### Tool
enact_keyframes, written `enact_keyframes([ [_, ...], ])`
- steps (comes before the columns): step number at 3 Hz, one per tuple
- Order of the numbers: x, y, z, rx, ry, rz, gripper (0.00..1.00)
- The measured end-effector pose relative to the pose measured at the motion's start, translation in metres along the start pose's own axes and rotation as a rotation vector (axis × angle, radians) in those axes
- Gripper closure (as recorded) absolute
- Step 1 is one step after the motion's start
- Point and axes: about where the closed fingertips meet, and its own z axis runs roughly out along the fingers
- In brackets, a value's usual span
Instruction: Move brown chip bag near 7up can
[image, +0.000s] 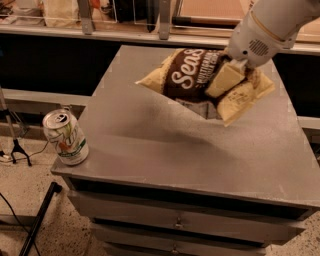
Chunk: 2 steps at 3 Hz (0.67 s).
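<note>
The brown chip bag (187, 77) has a dark brown front with white script and pale yellow corners. It hangs tilted in the air above the back middle of the grey cabinet top (165, 150). My gripper (227, 80) comes down from the upper right and is shut on the bag's right half, one pale finger (224, 79) lying across its front. The 7up can (65, 136) stands upright on the cabinet's front left corner, well to the left of and below the bag.
The cabinet has drawers (175, 220) on its front face. A shelf ledge with posts (125, 30) runs along the back. A black tripod leg (37, 220) and cables lie on the floor at the left. The water bottle is hidden.
</note>
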Motion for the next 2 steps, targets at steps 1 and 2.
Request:
enact_keyframes([
  [1, -0.035, -0.011, 0.014, -0.028, -0.018, -0.069, 1.0],
  [2, -0.074, -0.014, 0.041, -0.07, -0.013, -0.146, 1.0],
])
